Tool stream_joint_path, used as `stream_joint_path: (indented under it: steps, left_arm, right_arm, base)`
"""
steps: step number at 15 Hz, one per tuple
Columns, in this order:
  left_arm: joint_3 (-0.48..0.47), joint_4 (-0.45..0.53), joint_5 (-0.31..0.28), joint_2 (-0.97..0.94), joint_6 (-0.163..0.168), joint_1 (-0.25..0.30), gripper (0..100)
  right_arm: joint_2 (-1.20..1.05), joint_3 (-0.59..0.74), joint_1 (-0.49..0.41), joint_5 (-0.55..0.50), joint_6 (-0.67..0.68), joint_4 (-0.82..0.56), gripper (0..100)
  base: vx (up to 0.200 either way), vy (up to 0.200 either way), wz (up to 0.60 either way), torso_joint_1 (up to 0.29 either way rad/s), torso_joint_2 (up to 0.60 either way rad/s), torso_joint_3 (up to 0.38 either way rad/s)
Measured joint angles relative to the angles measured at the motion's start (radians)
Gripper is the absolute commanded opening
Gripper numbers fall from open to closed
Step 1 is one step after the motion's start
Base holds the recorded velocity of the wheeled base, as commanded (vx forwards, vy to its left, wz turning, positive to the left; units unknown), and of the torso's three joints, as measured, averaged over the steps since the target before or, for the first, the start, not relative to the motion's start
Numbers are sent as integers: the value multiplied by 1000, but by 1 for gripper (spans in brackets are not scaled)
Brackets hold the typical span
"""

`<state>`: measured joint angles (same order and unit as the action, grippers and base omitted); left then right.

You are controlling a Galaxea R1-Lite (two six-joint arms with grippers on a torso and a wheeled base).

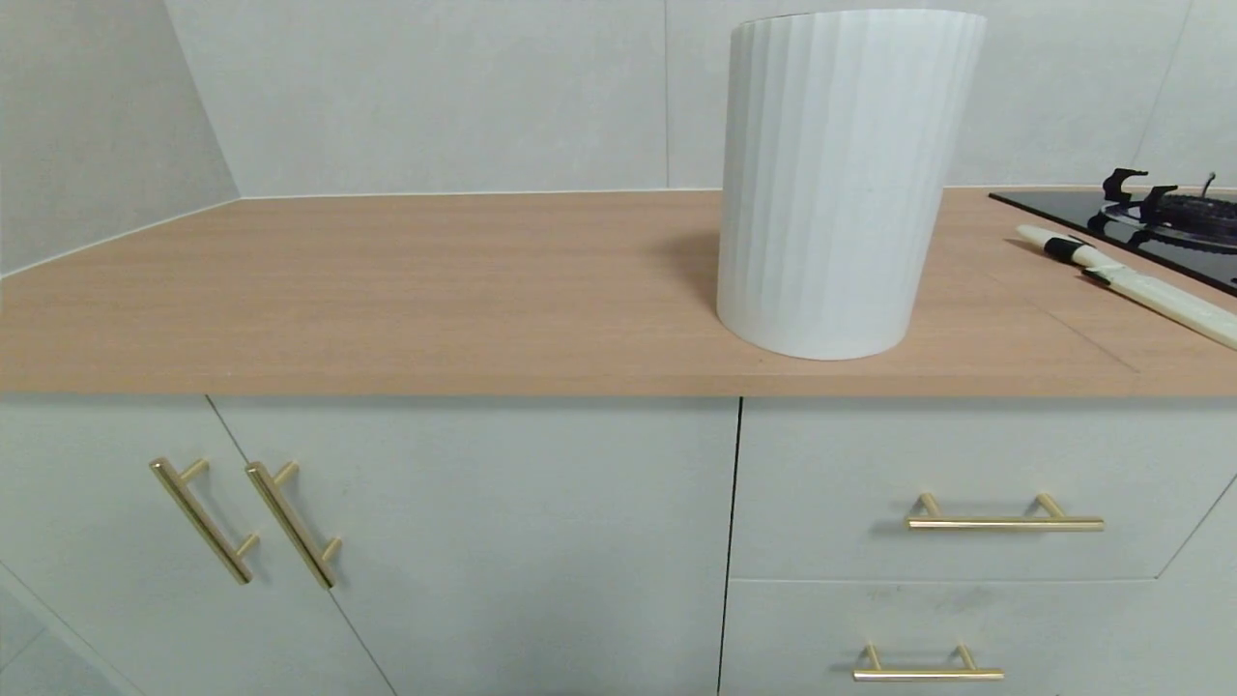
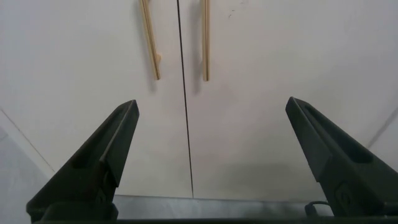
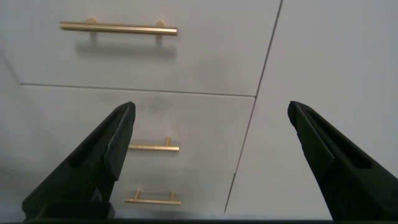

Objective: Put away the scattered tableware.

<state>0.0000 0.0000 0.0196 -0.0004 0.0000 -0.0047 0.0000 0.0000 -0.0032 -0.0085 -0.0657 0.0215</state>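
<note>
A tall white ribbed container [image 1: 836,184] stands on the wooden countertop [image 1: 387,290], right of centre. A cream utensil with a black band [image 1: 1126,280] lies flat on the counter at the far right, beside the stove. My left gripper [image 2: 211,112] is open and empty, held low in front of the cabinet doors [image 2: 249,124]. My right gripper [image 3: 211,115] is open and empty too, facing the drawer fronts [image 3: 143,68].
A black glass stove with a burner grate [image 1: 1160,217] occupies the back right corner. Tiled walls close off the back and the left. Below the counter are two cabinet doors with gold handles [image 1: 290,522] and drawers with gold handles [image 1: 1005,522].
</note>
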Motion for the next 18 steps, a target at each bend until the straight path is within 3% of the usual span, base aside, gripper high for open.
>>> stream_joint_path:
  steps: [4,13,18]
  left_arm:
    - [0,0,0,0,0,0,100]
    - [0,0,0,0,2,0,100]
    - [0,0,0,0,-1,0,100]
  right_arm:
    - [0,0,0,0,0,1,100]
    - [1,0,0,0,0,1,100]
    - [2,0,0,0,0,2,100]
  base:
    - [0,0,0,0,0,0]
    - [0,-200,0,3,2,2]
    - [0,0,0,0,0,0]
